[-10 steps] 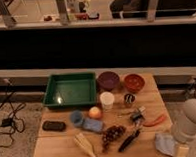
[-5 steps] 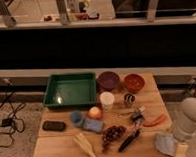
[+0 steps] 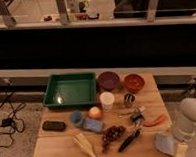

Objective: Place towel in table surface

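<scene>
As the towel (image 3: pixel 165 143) lay at the lower right corner of the surface (image 3: pixel 58 145), my hand (image 3: pixel 180 149) stood just beside it, jaws wide, gripping nothing. Step, as judged: approach under way, grasp still to come. Next move called for: close the jaws on the cloth.

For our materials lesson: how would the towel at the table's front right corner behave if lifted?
Probably floppy: the towel lies in a soft, rumpled heap on the table surface. Likely light, and unlikely to roll, being cloth. The gripper hangs just right of it.
</scene>
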### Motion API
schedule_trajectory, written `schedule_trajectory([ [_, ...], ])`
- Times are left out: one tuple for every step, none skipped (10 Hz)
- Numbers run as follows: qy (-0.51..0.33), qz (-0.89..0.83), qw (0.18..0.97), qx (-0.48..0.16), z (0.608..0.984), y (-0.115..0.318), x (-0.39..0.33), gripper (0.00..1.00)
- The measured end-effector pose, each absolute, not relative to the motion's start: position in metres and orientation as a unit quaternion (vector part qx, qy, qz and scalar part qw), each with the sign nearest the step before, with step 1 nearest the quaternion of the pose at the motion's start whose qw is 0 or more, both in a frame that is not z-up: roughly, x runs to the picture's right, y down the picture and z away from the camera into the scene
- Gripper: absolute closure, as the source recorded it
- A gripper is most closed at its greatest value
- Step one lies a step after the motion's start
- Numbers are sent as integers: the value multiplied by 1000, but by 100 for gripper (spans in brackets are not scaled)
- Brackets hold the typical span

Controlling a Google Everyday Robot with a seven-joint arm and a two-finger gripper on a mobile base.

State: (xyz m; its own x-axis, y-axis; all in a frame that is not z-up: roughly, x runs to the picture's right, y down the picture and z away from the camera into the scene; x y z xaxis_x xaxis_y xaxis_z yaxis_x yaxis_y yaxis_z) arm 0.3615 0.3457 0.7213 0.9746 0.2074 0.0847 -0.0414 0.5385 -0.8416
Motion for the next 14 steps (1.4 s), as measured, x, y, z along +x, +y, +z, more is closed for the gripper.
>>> schedule_trajectory([
  [-87, 72, 872, -477, 723, 346, 363, 20],
  [-86, 73, 871, -477, 723, 347, 363, 20],
  [-85, 73, 871, -478, 724, 348, 364, 20],
  [-85, 74, 870, -479, 726, 348, 365, 25],
  [-84, 75, 870, -479, 727, 347, 366, 33],
  [-84, 76, 870, -479, 730, 345, 367, 40],
  [-82, 78, 870, -480, 732, 344, 370, 41],
  [-81, 80, 870, -481, 733, 344, 372, 41],
  [-81, 81, 869, -481, 735, 343, 373, 41],
  [-80, 83, 869, -480, 737, 343, 376, 41],
  [-80, 85, 870, -480, 738, 343, 377, 41],
  [-79, 86, 870, -479, 740, 343, 379, 41],
  [-79, 87, 870, -479, 740, 343, 381, 42],
  [-78, 87, 870, -479, 741, 343, 381, 47],
])
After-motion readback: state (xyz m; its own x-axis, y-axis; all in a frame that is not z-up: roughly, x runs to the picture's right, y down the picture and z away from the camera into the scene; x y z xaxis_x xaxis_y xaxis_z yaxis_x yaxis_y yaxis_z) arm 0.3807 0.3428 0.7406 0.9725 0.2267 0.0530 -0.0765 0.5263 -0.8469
